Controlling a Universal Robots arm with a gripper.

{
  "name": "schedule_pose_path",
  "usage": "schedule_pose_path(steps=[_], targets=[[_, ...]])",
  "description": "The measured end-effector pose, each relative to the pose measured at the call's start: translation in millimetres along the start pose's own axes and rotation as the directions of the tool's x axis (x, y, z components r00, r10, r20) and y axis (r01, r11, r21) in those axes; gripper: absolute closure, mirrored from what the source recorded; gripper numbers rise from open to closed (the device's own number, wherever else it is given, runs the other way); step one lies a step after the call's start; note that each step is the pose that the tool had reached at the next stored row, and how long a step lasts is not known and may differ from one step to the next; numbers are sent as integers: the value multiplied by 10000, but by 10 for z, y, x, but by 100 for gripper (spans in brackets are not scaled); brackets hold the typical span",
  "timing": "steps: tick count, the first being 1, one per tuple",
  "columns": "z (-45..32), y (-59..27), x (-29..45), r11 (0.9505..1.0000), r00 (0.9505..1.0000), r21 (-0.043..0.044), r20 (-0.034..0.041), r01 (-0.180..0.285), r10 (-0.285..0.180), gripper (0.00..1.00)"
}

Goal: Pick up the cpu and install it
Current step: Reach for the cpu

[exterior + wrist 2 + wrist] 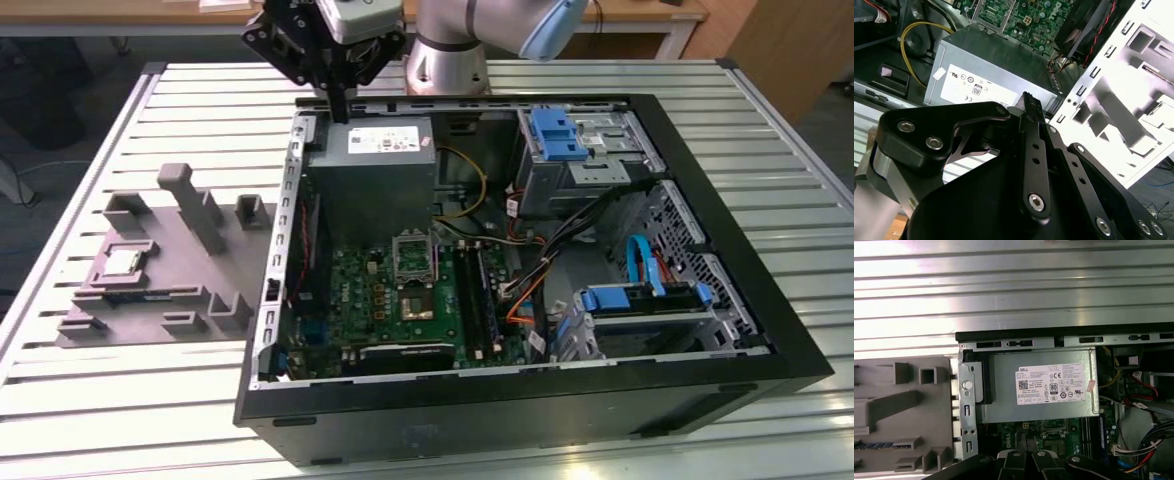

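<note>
Black gripper (1030, 100) links crowd the second wrist view, clenched on nothing above the power supply (989, 65). Exterior view adds the cpu (123, 262), a pale silvery square, darker-rimmed, lying in the grey tray (140, 318) beside the computer case (534, 405).

Slatted metal table (174, 100) carries 2 items: grey plastic tray (167, 255) (toward the exterior view's left) and open black computer case (467, 425) just beside it, lying on its side.
</note>
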State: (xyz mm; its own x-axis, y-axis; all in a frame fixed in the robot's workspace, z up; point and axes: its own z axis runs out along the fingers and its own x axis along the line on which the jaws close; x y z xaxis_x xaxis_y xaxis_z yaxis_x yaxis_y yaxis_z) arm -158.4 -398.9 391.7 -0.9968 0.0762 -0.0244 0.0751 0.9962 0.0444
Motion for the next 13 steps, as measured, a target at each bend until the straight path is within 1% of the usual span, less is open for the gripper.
schedule_pose_path(steps=[13], targets=[[4, -3, 35, 10000, 10000, 1, -1, 0, 0, 89]])
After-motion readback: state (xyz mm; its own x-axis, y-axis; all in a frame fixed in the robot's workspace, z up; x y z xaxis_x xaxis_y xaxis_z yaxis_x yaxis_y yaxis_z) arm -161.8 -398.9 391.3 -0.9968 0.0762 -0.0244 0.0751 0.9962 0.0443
